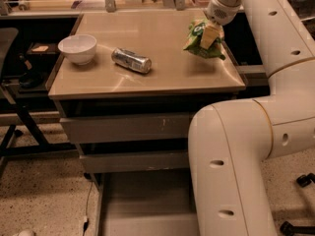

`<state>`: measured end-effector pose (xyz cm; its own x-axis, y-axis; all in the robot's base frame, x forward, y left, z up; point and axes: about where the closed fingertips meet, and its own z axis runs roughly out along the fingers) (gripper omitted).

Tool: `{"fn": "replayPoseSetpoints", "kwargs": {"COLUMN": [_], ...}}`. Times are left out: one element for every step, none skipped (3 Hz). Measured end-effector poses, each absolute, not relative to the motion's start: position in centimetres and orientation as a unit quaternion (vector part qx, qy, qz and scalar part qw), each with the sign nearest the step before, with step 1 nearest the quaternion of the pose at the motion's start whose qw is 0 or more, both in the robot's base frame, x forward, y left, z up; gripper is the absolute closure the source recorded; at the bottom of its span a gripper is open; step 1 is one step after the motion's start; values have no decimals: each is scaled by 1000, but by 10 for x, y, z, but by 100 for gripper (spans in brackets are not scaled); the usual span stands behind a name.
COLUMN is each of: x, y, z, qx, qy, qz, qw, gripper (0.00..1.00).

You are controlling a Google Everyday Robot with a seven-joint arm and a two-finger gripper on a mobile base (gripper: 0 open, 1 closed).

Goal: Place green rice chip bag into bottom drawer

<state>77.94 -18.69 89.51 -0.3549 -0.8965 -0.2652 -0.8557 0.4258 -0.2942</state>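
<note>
One white robot arm fills the right side of the camera view, its thick jointed links rising from the lower foreground and bending back over the cabinet. At its end the two-finger gripper (209, 36) sits above the far right part of the smooth tan cabinet top (162, 77), pointing down. Its fingers are closed narrowly on the small crinkly green rice chip bag (196, 46). One pale finger (210, 33) lies across the front of the pouch and the other is hidden behind it. The bag stands tilted in this grasp, its dark green oval logo near the top and its lower edge close to the surface beside the right rim. Whether that edge touches the top or hangs just above it cannot be told.

Well apart from the bag, near the middle of the top, a silver cylindrical drink can (131, 60) lies on its side. A round white ceramic bowl (78, 48) stands upright near the left edge, just beside the can but not touching it.

Below the top, two shallow grey metal drawers with scuffed flat fronts (125, 128) sit one above the other, the lower one standing slightly further out. Beneath them the long grey metal bottom drawer (142, 205) is pulled far out, showing its flat grey floor, and the arm's large lower link covers its right part
</note>
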Motion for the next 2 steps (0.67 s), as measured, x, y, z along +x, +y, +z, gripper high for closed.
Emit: {"fn": "replayPoseSetpoints", "kwargs": {"x": [759, 736], "y": [-190, -183], "z": [899, 900], "qx": [-518, -516], "qy": [832, 833], "qz": [-8, 25], "qw": [200, 195], "gripper": [100, 100]}}
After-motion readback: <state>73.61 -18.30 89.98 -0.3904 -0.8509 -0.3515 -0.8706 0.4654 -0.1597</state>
